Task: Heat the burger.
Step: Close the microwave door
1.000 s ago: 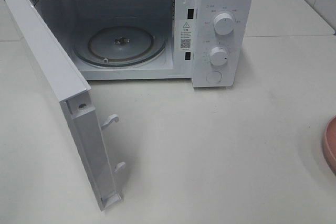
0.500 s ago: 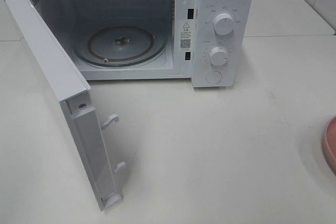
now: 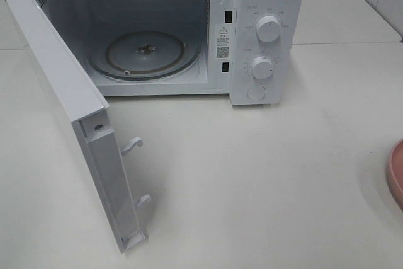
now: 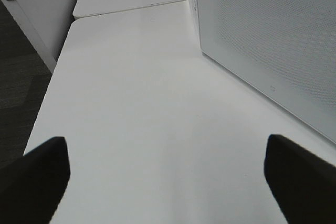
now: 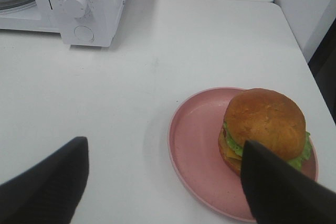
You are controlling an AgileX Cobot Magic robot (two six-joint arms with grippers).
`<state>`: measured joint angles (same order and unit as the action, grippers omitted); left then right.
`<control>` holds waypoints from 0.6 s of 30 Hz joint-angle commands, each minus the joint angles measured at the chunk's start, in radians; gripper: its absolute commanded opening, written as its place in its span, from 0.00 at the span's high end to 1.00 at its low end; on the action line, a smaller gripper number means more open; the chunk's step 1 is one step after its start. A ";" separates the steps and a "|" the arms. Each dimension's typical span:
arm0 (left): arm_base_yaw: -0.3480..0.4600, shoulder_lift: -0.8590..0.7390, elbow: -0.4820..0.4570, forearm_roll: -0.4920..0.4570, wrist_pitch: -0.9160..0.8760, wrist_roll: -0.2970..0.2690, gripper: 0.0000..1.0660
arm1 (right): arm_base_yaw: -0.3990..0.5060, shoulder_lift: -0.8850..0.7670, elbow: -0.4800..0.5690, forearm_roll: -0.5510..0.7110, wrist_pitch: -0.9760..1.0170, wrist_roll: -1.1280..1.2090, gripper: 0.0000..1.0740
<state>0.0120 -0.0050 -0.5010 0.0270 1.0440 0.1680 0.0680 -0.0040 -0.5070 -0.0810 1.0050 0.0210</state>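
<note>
I see the burger (image 5: 265, 124) sitting on the pink plate (image 5: 197, 145), well apart from the microwave (image 3: 264, 29), off its knob side. Right gripper (image 5: 165, 182) spread wide above the plate, holding nothing. Left gripper (image 4: 165, 177) also wide, empty (beside the swung-open microwave door (image 3: 69, 99)).

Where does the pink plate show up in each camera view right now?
Exterior high: only the pink plate's rim, at the right edge.
Left wrist: not in it.
Right wrist: lower right, with the burger on it.
Shared landmark: the microwave, whose lower knob shows in exterior and right wrist views.
</note>
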 commanded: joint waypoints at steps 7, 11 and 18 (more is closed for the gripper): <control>0.005 -0.018 0.001 -0.005 -0.006 -0.003 0.13 | -0.008 -0.026 0.003 0.002 0.002 -0.001 0.29; 0.005 -0.018 0.001 -0.005 -0.006 -0.003 0.13 | -0.008 -0.026 0.003 0.002 0.002 -0.001 0.29; -0.005 -0.018 0.001 -0.005 -0.006 -0.003 0.13 | -0.008 -0.026 0.003 0.002 0.002 -0.001 0.29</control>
<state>0.0120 -0.0050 -0.5010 0.0270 1.0440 0.1680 0.0680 -0.0040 -0.5070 -0.0810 1.0050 0.0210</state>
